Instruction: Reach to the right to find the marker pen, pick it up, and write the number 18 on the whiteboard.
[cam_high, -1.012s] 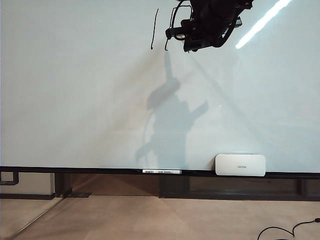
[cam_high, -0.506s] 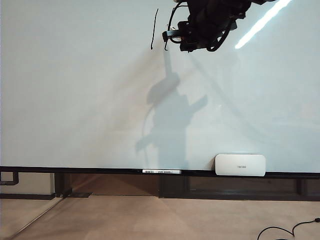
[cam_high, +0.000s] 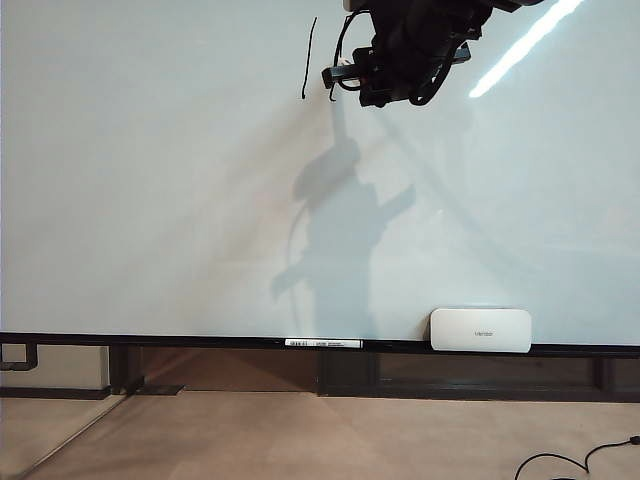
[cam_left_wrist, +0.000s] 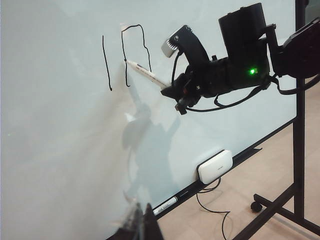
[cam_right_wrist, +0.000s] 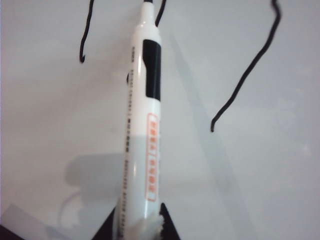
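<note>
Right now the marker pen (cam_left_wrist: 146, 75) is resting its tip against the whiteboard (cam_high: 150, 200), high up near the board's top edge and just beside the tall slanted "1" (cam_left_wrist: 106, 62). The right gripper (cam_left_wrist: 172, 91) is pinching the pen's rear end, and the barrel is angling up to the half-drawn "8" (cam_left_wrist: 132, 50), which is only an open arch so far. So the number 18 is partly done.

To finish the stroke well, I am keeping the tip pressed lightly and evenly on the board while tracing the lower loop, moving slowly so the line is not skipping, and closing the loop back on the arch. In the right wrist view the tip itself is running out of frame, so I am judging contact as likely, not certain.

Against the earlier exterior frame, the right gripper is sitting at the same height and a little closer to the "1", its shadow on the board shifting with it.

The left gripper (cam_left_wrist: 142, 225) is hanging at about the same height as the right one; its jaws are shut on nothing.
</note>
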